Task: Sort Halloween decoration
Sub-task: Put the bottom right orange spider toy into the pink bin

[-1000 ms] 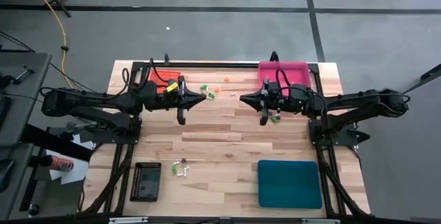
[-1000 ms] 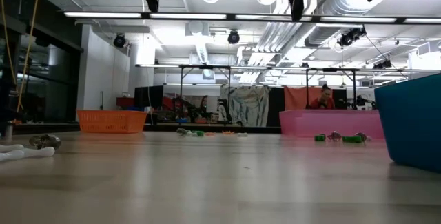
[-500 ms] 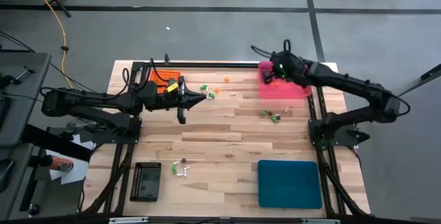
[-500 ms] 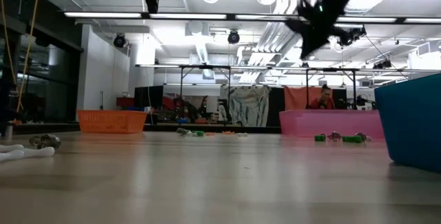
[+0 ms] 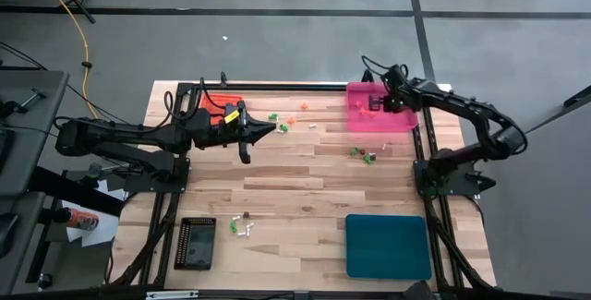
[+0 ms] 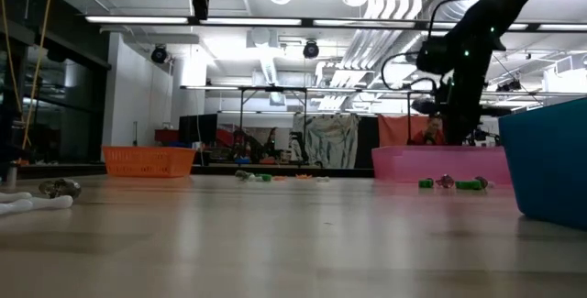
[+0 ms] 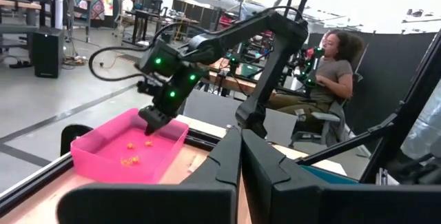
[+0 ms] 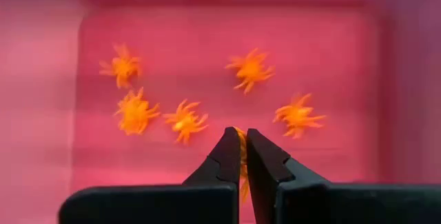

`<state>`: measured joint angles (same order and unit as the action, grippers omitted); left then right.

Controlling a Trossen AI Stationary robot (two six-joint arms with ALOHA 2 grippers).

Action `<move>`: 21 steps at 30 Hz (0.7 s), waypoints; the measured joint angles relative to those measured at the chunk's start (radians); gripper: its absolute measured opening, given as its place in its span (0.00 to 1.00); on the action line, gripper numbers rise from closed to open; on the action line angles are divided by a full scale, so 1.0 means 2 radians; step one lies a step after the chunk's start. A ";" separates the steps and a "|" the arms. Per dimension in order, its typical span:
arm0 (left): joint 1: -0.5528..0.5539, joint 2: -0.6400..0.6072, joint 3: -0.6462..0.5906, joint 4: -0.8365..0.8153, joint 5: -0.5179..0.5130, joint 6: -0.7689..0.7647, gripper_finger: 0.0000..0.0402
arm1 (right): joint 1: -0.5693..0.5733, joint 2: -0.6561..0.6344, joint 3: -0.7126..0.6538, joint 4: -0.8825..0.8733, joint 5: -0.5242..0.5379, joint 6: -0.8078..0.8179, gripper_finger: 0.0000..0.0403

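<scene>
A pale wooden table (image 5: 305, 185) in a workshop hall with a grey floor is seen from above, with a tray near each corner. The pink tray (image 5: 379, 120) serves as landmark. Directly over it the right gripper (image 5: 380, 104) is held, fingers pressed together on an orange spider (image 8: 241, 156), of which only a sliver shows between the tips. Five more orange spiders (image 8: 182, 120) lie spread on the pink tray's floor beneath. Just beside the pink tray, on the table side nearer the teal tray (image 5: 388, 246), a few green trinkets (image 5: 362, 155) are scattered; farther along the table, toward the orange tray (image 5: 211, 103), another loose cluster (image 5: 282, 122) of green and orange pieces is seen. Well apart from the pink tray, beside the black tray (image 5: 196, 243), some white and dark pieces (image 5: 242, 225) remain. The left gripper (image 5: 270, 131) waits near the orange tray, fingers closed and empty.

The spiders are judged very light, soft-legged and springy; a pinch across the body is advised, since legs would bend and slip.
</scene>
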<state>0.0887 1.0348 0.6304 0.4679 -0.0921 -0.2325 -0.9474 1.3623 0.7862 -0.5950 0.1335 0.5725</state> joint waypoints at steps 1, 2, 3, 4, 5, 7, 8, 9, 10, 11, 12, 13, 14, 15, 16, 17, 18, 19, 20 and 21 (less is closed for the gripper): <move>0.000 0.000 0.000 0.000 0.000 0.000 0.00 | -0.002 0.008 -0.001 0.007 -0.007 -0.002 0.00; 0.000 0.000 0.000 0.000 0.000 0.000 0.00 | -0.002 0.016 -0.001 0.015 -0.008 -0.005 0.00; 0.000 0.000 0.000 0.000 -0.001 0.000 0.00 | -0.002 0.025 -0.001 0.020 -0.011 -0.007 0.00; 0.000 0.000 0.000 0.000 -0.001 0.000 0.00 | -0.002 0.033 -0.001 0.025 -0.011 -0.009 0.00; 0.000 0.000 0.000 0.000 -0.001 0.000 0.00 | -0.002 0.041 -0.001 0.031 -0.016 -0.012 0.00; 0.000 0.000 0.000 0.000 -0.001 0.000 0.00 | -0.002 0.054 -0.001 0.034 -0.019 -0.015 0.00; 0.000 0.000 0.000 0.000 -0.001 0.000 0.00 | -0.002 0.060 -0.001 0.030 -0.017 -0.015 0.00; 0.000 0.000 0.000 0.000 -0.001 0.000 0.00 | -0.002 0.064 -0.001 0.029 -0.010 -0.015 0.00; 0.000 0.000 0.000 0.000 -0.001 0.000 0.00 | -0.003 0.066 -0.001 0.030 -0.003 -0.015 0.01; 0.000 0.000 0.000 0.000 -0.001 0.000 0.00 | -0.004 0.066 -0.001 0.030 0.005 -0.013 0.01; 0.000 0.000 0.000 0.000 -0.001 0.000 0.00 | -0.004 0.066 -0.001 0.030 0.012 -0.011 0.03; 0.000 0.000 0.000 0.000 -0.001 0.000 0.00 | -0.004 0.066 -0.001 0.032 0.018 -0.008 0.04; 0.000 0.000 0.000 0.000 -0.001 0.000 0.00 | -0.004 0.066 -0.001 0.033 0.021 -0.006 0.06; 0.000 0.000 0.000 0.000 -0.001 0.000 0.00 | -0.005 0.066 -0.001 0.035 0.023 -0.006 0.08; 0.000 0.000 0.000 0.000 -0.001 0.000 0.00 | -0.004 0.066 -0.001 0.036 0.024 -0.006 0.10; 0.000 0.000 0.000 -0.001 -0.001 0.000 0.00 | -0.004 0.066 -0.001 0.035 0.025 -0.006 0.13; 0.000 0.000 -0.001 -0.001 -0.001 0.000 0.00 | -0.004 0.066 -0.001 0.036 0.025 -0.007 0.17; 0.000 0.000 -0.001 -0.001 -0.001 0.000 0.00 | -0.004 0.066 -0.001 0.037 0.025 -0.007 0.20; 0.000 0.000 -0.001 -0.001 -0.001 0.000 0.00 | -0.004 0.066 -0.001 0.037 0.025 -0.007 0.24; 0.000 0.000 -0.001 -0.001 -0.001 0.000 0.00 | -0.004 0.066 -0.001 0.037 0.025 -0.007 0.28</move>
<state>0.0895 1.0348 0.6292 0.4656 -0.0938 -0.2321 -0.9562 1.4937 0.7834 -0.5217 0.1837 0.5579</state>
